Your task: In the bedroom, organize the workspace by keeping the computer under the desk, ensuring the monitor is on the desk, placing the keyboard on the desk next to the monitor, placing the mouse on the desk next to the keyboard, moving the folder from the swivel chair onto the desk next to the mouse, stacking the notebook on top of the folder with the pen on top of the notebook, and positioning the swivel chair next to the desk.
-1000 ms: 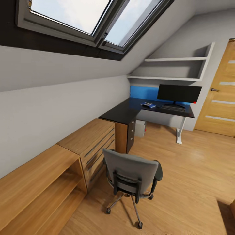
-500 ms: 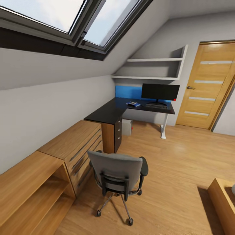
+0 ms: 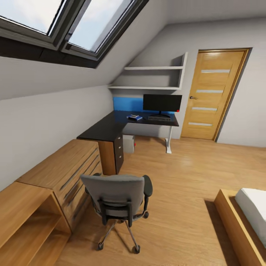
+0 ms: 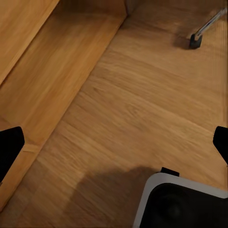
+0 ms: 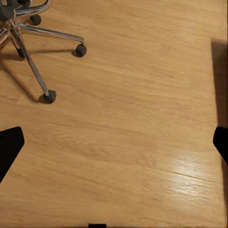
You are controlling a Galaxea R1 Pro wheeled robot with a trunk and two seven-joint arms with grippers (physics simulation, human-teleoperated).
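Attic bedroom seen from across the light wood plank floor (image 3: 184, 173), both grippers hanging over bare boards.

Farthest off, against the end wall: large L-shaped counter (image 3: 107, 127) with black top, white legs and blue back panel, carrying wide black monitor (image 3: 162, 103), slim dark keyboard (image 3: 159, 118) just in front of it, and flat bright-blue folder (image 3: 134, 117) with something small and hard to make out on top. Boxy light-grey computer tower (image 3: 129, 143) beneath the counter. Nearer, well apart from the counter: grey fabric swivel chair (image 3: 116, 195) with chrome castor base, seat hidden behind its back. Left gripper (image 4: 114, 142) and right gripper (image 5: 114, 142) spread wide, black tips cut off at frame edges, holding nothing, chair castors beyond them.
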